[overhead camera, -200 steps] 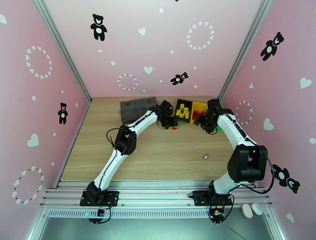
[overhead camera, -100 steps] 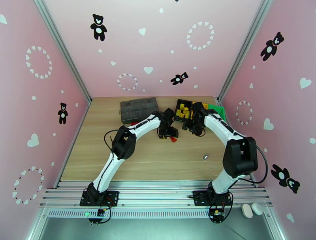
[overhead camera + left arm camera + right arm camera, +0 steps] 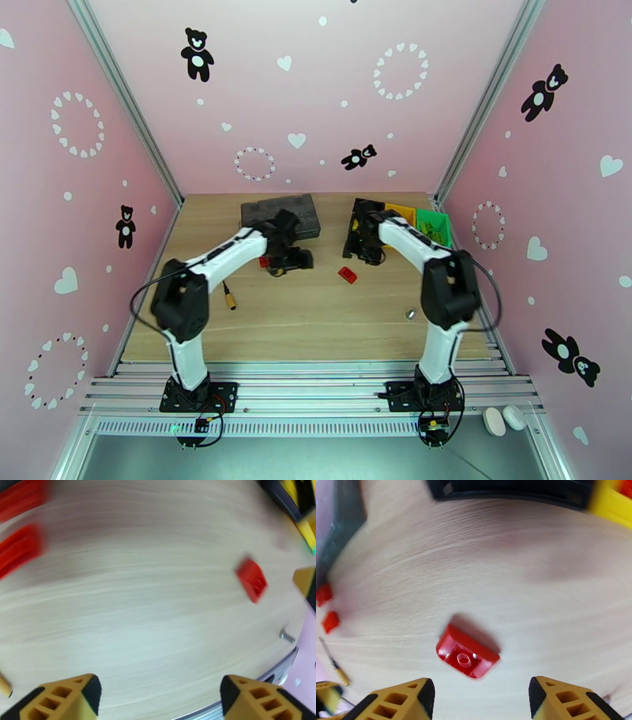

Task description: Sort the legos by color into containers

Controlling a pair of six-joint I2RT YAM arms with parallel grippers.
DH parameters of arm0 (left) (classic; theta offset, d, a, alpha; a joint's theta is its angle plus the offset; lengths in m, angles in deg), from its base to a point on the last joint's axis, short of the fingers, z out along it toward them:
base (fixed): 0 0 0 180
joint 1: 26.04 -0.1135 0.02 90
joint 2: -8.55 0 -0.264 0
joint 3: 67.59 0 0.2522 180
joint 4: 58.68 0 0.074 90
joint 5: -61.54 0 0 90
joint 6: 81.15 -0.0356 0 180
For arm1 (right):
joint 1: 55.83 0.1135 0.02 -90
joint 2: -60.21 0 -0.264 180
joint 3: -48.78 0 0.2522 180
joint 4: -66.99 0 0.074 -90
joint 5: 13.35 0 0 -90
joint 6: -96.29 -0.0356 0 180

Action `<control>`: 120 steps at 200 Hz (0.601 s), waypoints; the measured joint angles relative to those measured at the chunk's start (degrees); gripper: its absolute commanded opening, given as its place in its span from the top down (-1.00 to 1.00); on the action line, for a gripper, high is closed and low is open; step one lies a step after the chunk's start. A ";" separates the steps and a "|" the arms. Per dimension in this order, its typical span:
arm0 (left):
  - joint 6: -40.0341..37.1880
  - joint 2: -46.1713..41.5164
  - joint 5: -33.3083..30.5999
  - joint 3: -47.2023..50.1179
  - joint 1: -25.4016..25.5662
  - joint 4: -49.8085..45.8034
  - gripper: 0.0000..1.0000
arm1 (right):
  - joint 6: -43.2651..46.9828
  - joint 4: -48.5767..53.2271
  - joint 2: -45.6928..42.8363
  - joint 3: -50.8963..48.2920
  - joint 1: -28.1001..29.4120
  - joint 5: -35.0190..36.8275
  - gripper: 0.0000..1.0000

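moved: both arms swung left over the last 0.5 s. The left end effector [image 3: 291,260] quit the spot just in front of the black container [image 3: 505,490] and is now well off to its left. The right end effector [image 3: 359,246] came off the yellow container [image 3: 400,213] and sits at the black container's front edge.
red lego [image 3: 346,274]: loose on the worktop [image 3: 316,324], just in front of the black container and a touch left. The left arm isn't over it anymore.
other legos: 2 more red legos [image 3: 19,547] on the wood, well left of the black container, right by the left end effector.
left end effector: fingers spread wide, nothing between them, over bare wood. Its wrist view is pretty smeared with motion blur.
right end effector: spread wide too, and empty. In its wrist view the red lego lies just past the gap between the fingertips, not touching them.
containers: the yellow container is joined to the black container's right side, and the green container [image 3: 434,225] comes after that.
organizer box [image 3: 276,211]: grey, at the back, left of the black container.
screwdriver [image 3: 229,296]: far left of the black container and nearer the arm bases.
small metal bit [image 3: 411,313]: well in front of the black container, slightly right. Too tiny to say what it is.
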 measured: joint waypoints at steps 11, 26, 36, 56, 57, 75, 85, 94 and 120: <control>0.42 -1.66 -0.24 2.82 -2.16 0.81 -0.81 | 1.97 1.29 1.99 0.46 1.81 1.27 -0.39; 1.31 -3.17 -0.50 5.84 -4.37 1.86 -0.83 | 4.13 3.58 3.56 0.39 4.09 2.86 -0.39; 1.92 -3.74 -0.72 7.10 -5.22 2.49 -0.84 | 5.14 4.57 3.89 0.31 5.18 3.67 -0.39; 2.58 -4.22 -0.81 8.39 -6.05 3.76 -0.85 | 6.27 5.79 4.00 0.28 5.86 4.92 -0.39; 2.58 -4.22 -0.81 8.44 -6.10 3.87 -0.85 | 6.27 5.84 4.02 0.28 5.86 5.01 -0.39; 2.86 -4.22 -0.72 8.85 -6.36 4.94 -0.84 | 6.51 6.71 5.31 0.63 5.68 6.40 -0.39; 3.02 -4.22 -0.66 8.87 -6.47 5.27 -0.84 | 6.58 7.23 6.93 1.38 5.49 7.13 -0.39; 3.04 -4.22 -0.63 8.87 -6.51 5.70 -0.84 | 6.69 7.52 8.59 2.16 5.27 7.56 -0.38; 3.26 -4.15 -0.20 8.61 -6.56 6.36 -0.84 | 6.67 8.72 10.84 5.05 4.61 7.67 -0.34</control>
